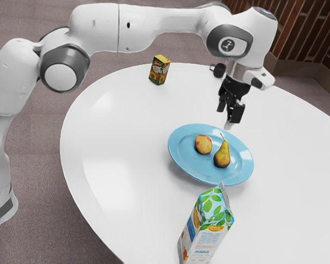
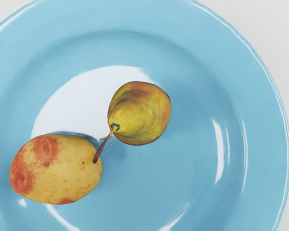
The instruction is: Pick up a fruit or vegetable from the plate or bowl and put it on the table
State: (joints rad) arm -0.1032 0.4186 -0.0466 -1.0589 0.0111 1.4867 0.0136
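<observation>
A: Claw (image 1: pixel 229 114)?
B: Wide, fingers apart, raised over the plate (image 1: pixel 181 159).
A: Fruit?
B: Pear (image 2: pixel 140 113) upright on the plate, stem up; yellow-red fruit (image 2: pixel 55 169) lying just beside it.
A: Surroundings?
B: Carton (image 1: pixel 207 228) near the plate, small box (image 1: pixel 159 70) well apart, both upright on the white table (image 1: pixel 110 132).
</observation>
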